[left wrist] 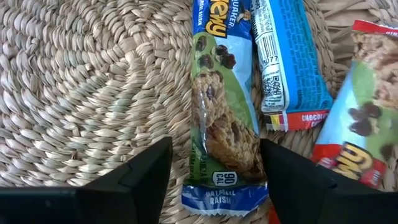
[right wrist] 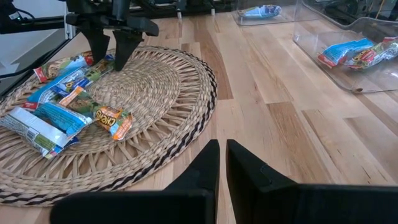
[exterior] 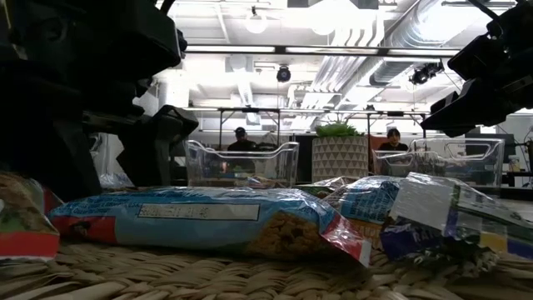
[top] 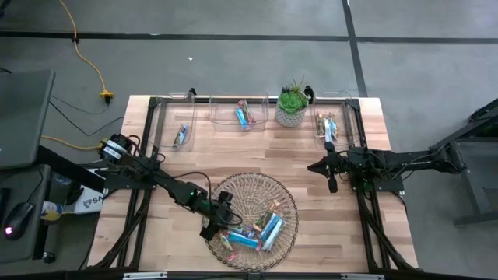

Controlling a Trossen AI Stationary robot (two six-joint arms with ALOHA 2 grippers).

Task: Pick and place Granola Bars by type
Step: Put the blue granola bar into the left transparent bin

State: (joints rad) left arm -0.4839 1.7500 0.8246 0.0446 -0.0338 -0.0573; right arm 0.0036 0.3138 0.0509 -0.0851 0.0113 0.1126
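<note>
High view: left gripper lowered over the left part of the round woven mat, at the left end of the heap of Granola Bars on its near half. Right gripper well to the right and farther back, on the far side of the mat from the heap, so left arm clearly the nearer. Clear bins along the far edge of the surface, each already holding a bar or more.

Low view: blue-and-white bar lying flat and crosswise on the mat in the foreground; dark bulk of an arm at left and another at upper right; which gripper is which not separable here.

Left wrist view: left gripper spread wide, one finger on each side of the green-and-blue bar. Long axis of that bar running straight away from the gripper, so that the fingers lie alongside its long edges and the closing line crosses its narrow width. Neighbouring blue bar close alongside, touching or nearly so; judged risk of catching it too.

Right wrist view: right gripper pressed together, empty, above bare surface beside the mat; left gripper visible beyond, standing over the heap.
</note>
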